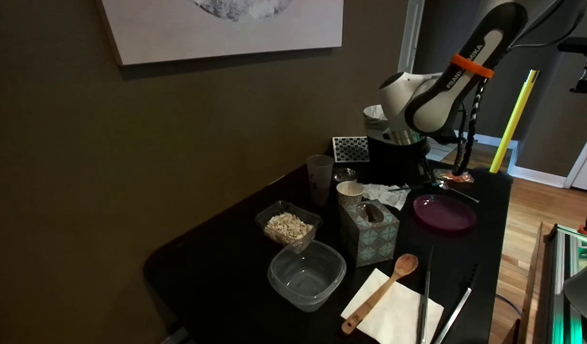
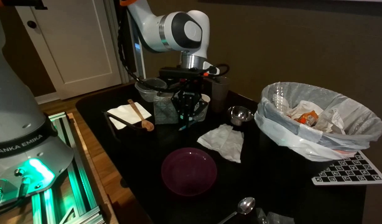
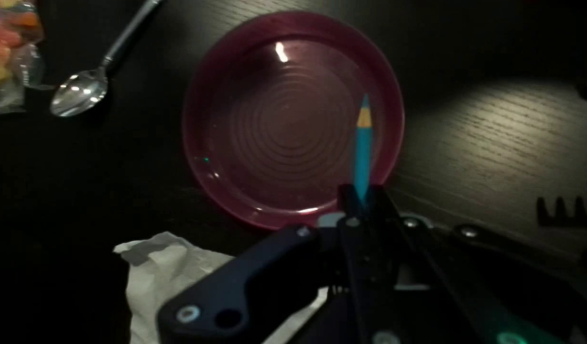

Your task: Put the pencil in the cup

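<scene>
My gripper (image 3: 363, 191) is shut on a blue pencil (image 3: 363, 148); the sharpened tip points away from the jaws over the plum plate in the wrist view. In an exterior view the gripper (image 2: 186, 119) hangs above the table with the pencil (image 2: 182, 128) roughly level, in front of a patterned paper cup (image 2: 204, 112), which it partly hides. The paper cup (image 1: 349, 190) stands upright behind the tissue box in an exterior view. A tall translucent cup (image 1: 319, 179) stands near the wall; it also shows in an exterior view (image 2: 220, 93). Neither cup shows in the wrist view.
A tissue box (image 1: 372, 239) stands beside the paper cup. Nearby are a metal bowl (image 2: 239, 115), crumpled paper (image 2: 223, 141), the plum plate (image 2: 189, 171), a lined bin (image 2: 303, 137), a clear tub (image 1: 307, 274), an oat container (image 1: 288, 224) and a wooden spoon (image 1: 382, 291) on a napkin.
</scene>
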You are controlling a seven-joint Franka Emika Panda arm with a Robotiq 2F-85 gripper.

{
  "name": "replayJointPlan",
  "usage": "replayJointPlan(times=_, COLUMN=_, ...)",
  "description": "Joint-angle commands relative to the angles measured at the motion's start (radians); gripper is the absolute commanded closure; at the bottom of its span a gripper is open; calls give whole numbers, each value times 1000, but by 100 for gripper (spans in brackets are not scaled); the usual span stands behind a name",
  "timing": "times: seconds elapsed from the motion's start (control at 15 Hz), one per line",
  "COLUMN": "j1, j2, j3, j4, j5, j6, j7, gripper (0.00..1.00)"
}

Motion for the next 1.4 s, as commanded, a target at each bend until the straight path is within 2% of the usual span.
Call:
replayJointPlan(times=0.0, j1=24, j2=-40, j3=26, j4=39, j5=-142, j6=-133, j7=-9, gripper=98)
replayJointPlan(times=0.33, j1=44, j2=-46, j3=90, j4=76, j5=-280, j6=-206, j7=-44, gripper=98)
replayJointPlan(times=0.87, j1=92, j2=-20, j3=178, j4=97, j5=-456, j6=-212, j7=-82, gripper=98)
replayJointPlan(times=1.33, j1=122, j2=67, j3=209, j4=161, j5=-610, j6=-235, j7=-81, gripper=98)
